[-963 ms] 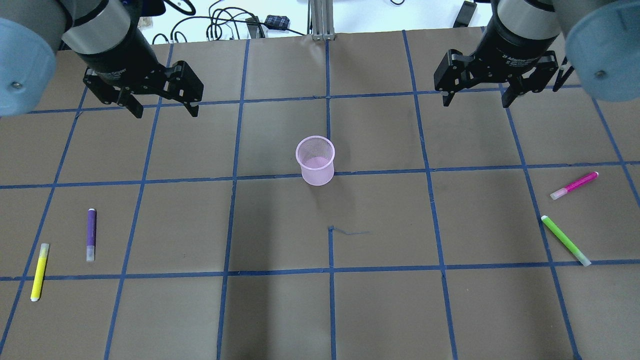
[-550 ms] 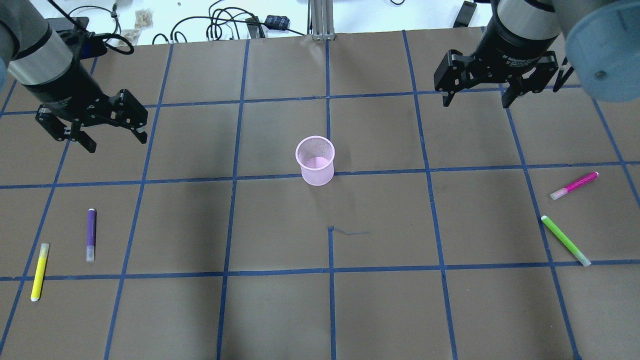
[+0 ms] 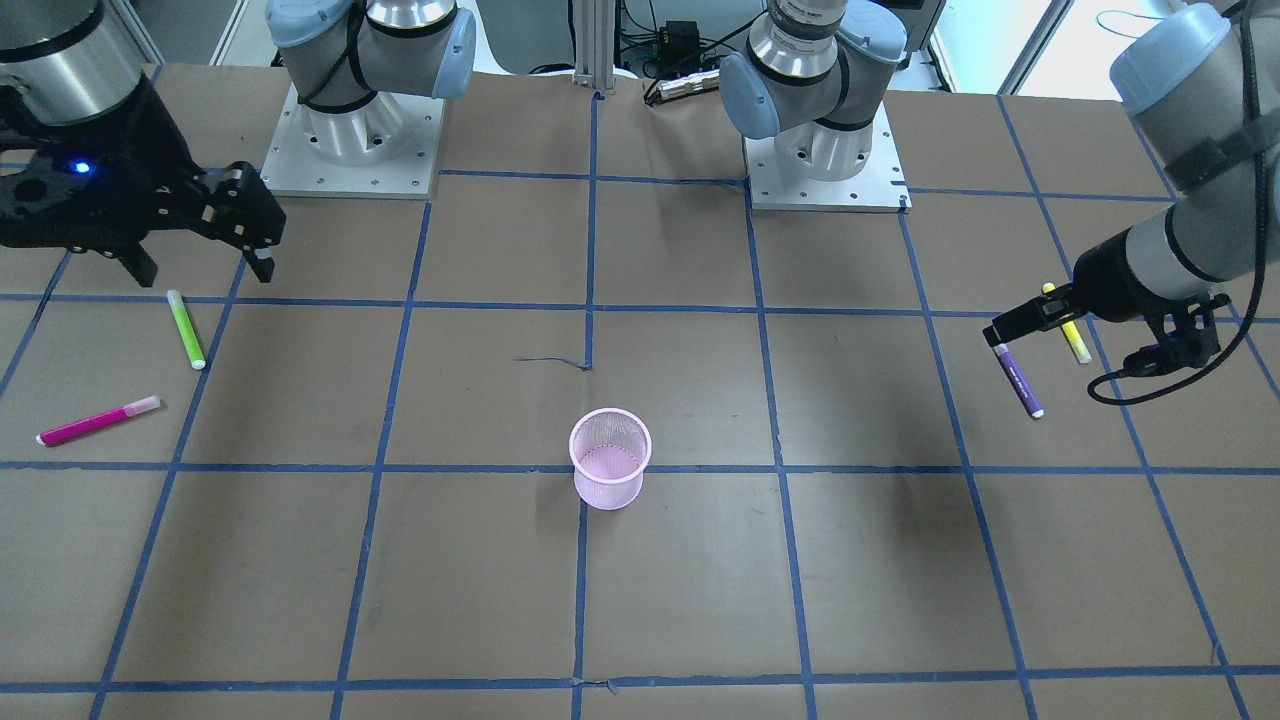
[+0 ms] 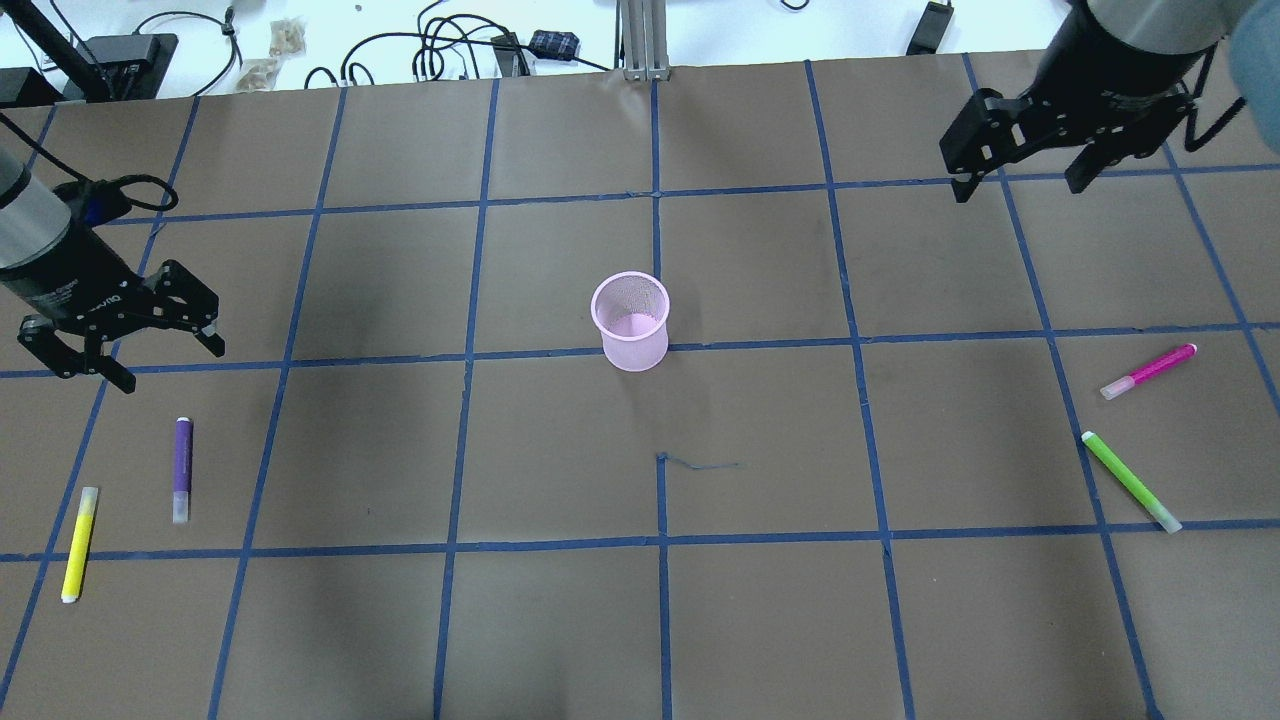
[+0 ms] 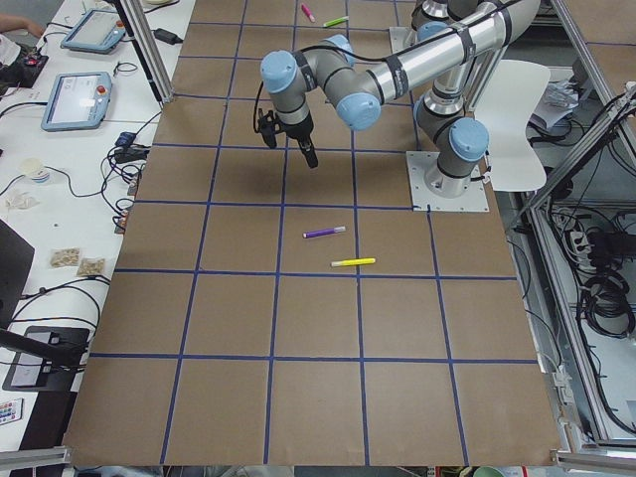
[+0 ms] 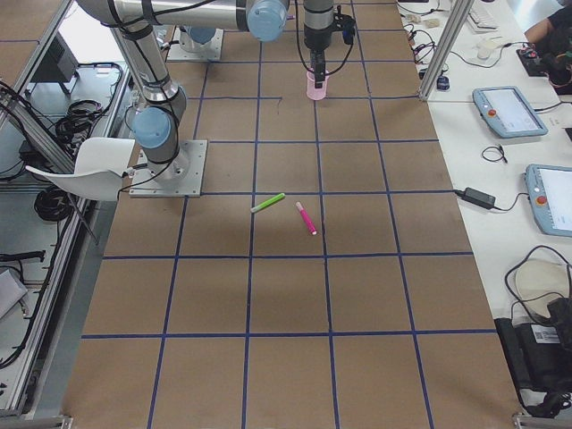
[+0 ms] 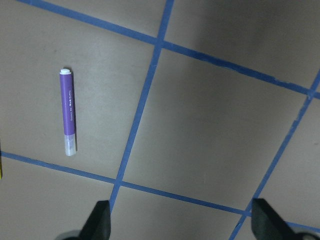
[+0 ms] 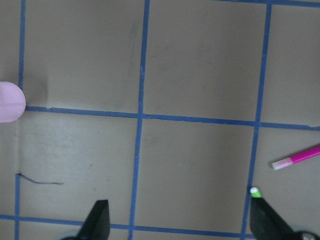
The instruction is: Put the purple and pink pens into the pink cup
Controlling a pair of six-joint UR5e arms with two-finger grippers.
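The cup (image 4: 630, 320) stands upright near the middle of the surface (image 4: 760, 600), with neither pen in it. The purple pen (image 4: 182, 468) lies flat well off to the robot's left. The pink pen (image 4: 1148, 371) lies flat well off to its right.

The left gripper (image 4: 168, 368) hovers near the purple pen with its jaws wide and nothing in them. A yellow pen (image 4: 78, 543) lies close on the outer side, so a spread this wide could nudge it or close on the wrong one. The right gripper (image 4: 1018, 190), also wide and empty, is well apart from the pink pen. A green pen (image 4: 1132, 481) lies near that one and poses the same risk.

A pen pinched near one end may sag and strike the rim. The mesh cup looks light and could tip or slide. Two arms arriving over it together could clash.

Both pen pairs lie toward the side edges, so a knocked pen might roll off. Between each pair and the cup the views show only taped surface, giving an open path inward.
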